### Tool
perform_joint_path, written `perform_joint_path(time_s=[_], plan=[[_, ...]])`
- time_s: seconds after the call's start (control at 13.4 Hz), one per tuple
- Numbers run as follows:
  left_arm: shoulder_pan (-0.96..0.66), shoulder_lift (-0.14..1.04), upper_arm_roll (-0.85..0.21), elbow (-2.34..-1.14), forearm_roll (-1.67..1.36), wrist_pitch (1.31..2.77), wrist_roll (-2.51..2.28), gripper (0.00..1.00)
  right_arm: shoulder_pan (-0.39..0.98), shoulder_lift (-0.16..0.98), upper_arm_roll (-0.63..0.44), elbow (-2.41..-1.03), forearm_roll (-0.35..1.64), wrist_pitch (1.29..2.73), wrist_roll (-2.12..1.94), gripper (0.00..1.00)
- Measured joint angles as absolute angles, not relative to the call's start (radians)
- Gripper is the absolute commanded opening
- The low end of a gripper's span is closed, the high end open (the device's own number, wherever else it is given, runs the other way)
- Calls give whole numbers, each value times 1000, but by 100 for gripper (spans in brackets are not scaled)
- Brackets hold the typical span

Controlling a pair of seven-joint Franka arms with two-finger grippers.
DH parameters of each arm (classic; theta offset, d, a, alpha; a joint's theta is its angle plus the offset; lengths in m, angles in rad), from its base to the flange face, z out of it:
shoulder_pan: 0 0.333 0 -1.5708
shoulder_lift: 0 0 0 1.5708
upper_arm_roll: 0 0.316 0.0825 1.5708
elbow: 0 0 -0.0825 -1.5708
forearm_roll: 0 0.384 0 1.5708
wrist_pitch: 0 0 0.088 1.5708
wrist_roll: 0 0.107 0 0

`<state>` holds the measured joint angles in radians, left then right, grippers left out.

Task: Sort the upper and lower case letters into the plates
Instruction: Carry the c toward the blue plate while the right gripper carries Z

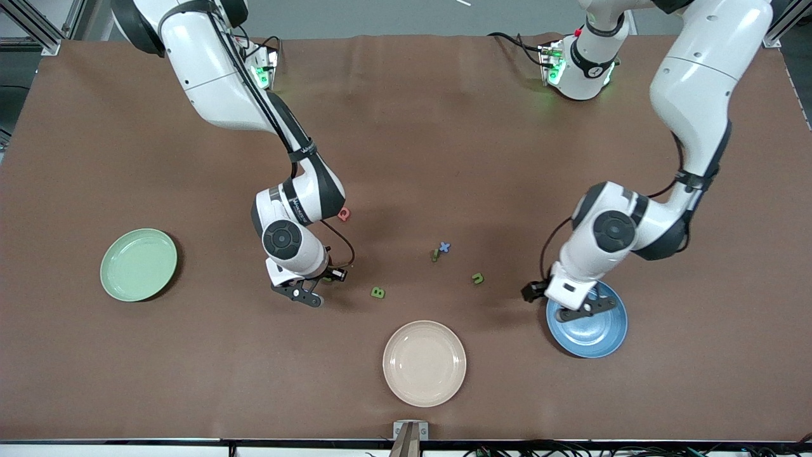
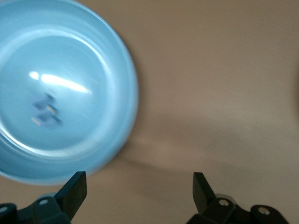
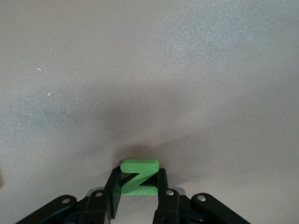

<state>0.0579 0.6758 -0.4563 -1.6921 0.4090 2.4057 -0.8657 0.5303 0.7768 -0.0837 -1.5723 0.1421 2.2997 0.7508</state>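
Observation:
My right gripper (image 1: pixel 306 293) (image 3: pixel 138 183) is shut on a green letter Z (image 3: pixel 138 166), low over bare table between the pale green plate (image 1: pixel 138 264) and a green B (image 1: pixel 378 292). My left gripper (image 1: pixel 587 307) (image 2: pixel 139 187) is open and empty over the edge of the blue plate (image 1: pixel 593 339) (image 2: pixel 117 70). Small blurred blue shapes (image 2: pixel 46 112) lie in that plate. On the table lie a red letter (image 1: pixel 344 214), a blue x (image 1: pixel 445 247), a small green letter (image 1: pixel 435 256) and a green U (image 1: pixel 478 278).
A cream-white plate (image 1: pixel 424 362) stands near the table's front edge, nearer to the camera than the loose letters. The pale green plate holds nothing that I can see.

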Motion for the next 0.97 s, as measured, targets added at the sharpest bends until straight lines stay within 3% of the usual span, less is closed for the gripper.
perform_joint_path(time_s=[0.3,0.52,0.97], plan=[[-101,706,-456,-1651,409,2402,-1199,81,497,748,-112,-1558,140,2210,600,15],[-191,780,-437,-1579,409,2399,-1356,72,367,671,-120,-1555,140,2091,367,15],[-207,841,-373,-1545,409,2397,-1377,65,80,599,-124,-1653,139,2047,-113,15]])
